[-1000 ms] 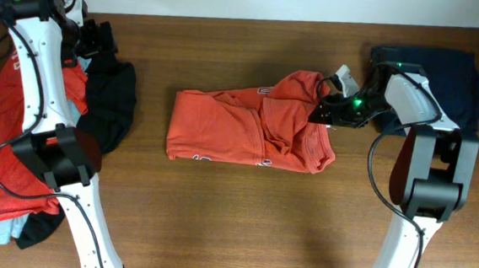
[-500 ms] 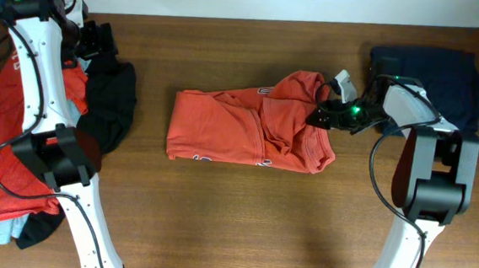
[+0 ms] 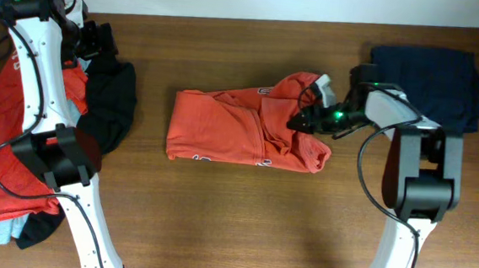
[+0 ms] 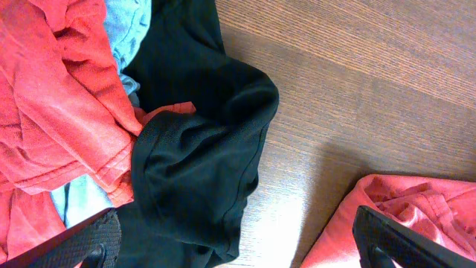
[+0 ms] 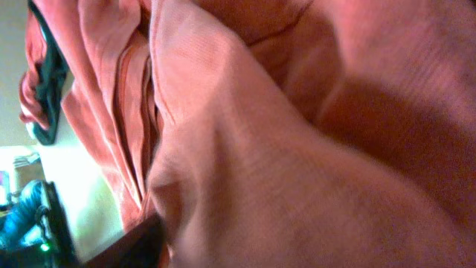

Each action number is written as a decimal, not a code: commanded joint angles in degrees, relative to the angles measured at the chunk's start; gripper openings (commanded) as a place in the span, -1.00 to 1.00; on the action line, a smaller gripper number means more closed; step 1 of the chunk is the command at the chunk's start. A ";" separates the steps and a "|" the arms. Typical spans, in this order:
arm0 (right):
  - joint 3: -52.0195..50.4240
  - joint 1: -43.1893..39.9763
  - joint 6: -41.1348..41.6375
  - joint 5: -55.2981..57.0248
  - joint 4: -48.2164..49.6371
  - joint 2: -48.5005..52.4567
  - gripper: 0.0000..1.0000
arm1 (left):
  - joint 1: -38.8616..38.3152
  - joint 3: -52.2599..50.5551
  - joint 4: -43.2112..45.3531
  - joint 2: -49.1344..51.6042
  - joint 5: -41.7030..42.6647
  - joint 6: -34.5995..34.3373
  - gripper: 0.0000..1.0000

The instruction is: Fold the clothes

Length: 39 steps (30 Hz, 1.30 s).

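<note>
On the wooden table (image 3: 241, 227), the right gripper (image 3: 296, 124) has advanced onto the half-folded orange-red cotton T-shirt (image 3: 214, 128), grip state indiscernible, apparently starting another fold.

Overhead: even diffuse light, sharp, faint shadows on the brown wooden table (image 3: 233, 226). Left wrist view crisp, pale sheen on the wood just ahead of the left gripper (image 4: 238, 246). Right wrist view soft (lens nearly against the crumpled orange-red cotton T-shirt (image 5: 297, 149)), blown-out patch beside the right gripper (image 3: 302, 121).
</note>
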 commanded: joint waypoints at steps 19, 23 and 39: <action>11.39 -11.69 -5.60 -1.53 -17.70 0.07 -0.92 | 0.07 1.31 -0.44 0.15 -0.24 0.90 0.98; 16.24 -11.67 -7.85 0.26 -23.87 0.07 -0.92 | 0.07 1.31 -0.42 0.15 -0.22 0.90 0.98; 22.75 9.62 6.16 18.03 -26.18 0.07 -0.92 | 0.07 1.31 -0.31 0.15 -0.24 0.90 0.98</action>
